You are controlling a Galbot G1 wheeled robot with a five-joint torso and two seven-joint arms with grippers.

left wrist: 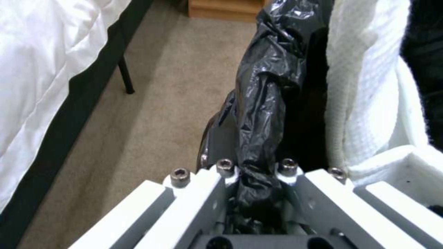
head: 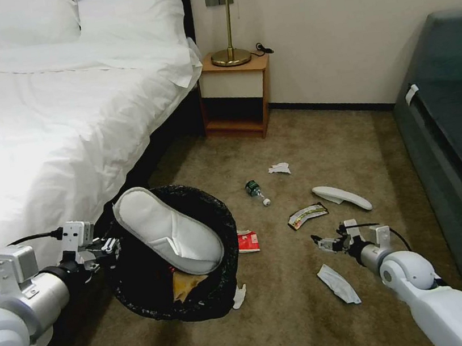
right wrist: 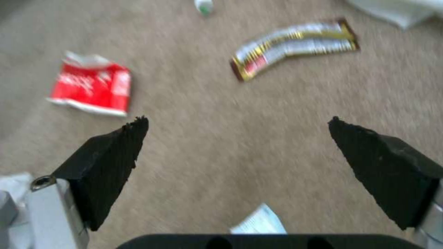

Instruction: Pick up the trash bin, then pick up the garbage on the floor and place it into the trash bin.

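No brand or wording can be read: the flat red snack wrapper (head: 247, 241) carries white print and the yellow-and-silver snack wrapper (right wrist: 295, 46) carries small lettering, but both are too blurred to make out.

The round trash bin lined with crinkly black plastic (head: 213, 290) hangs tilted off the brown carpet (head: 298, 324) beside the white-sheeted bed (head: 37, 137), its mouth turned toward the camera. The left gripper (head: 104, 248) is clamped on the bin's rim, bunched black bag pinched between its fingers (left wrist: 217, 197). 1 white flat slipper (head: 167, 230) lies across the mouth, covering part of a tan paper scrap (head: 186, 284) inside.

The right gripper (head: 324, 242) hovers over the carpet with its black pads (right wrist: 108, 162) spread wide and holding nothing. Near it lie a second white slipper (head: 342, 197), a small green plastic bottle (head: 255, 189), a crumpled white tissue (head: 279, 168) and a folded white paper piece (head: 338, 284). Another white scrap (head: 239, 296) is partly hidden behind the bin.
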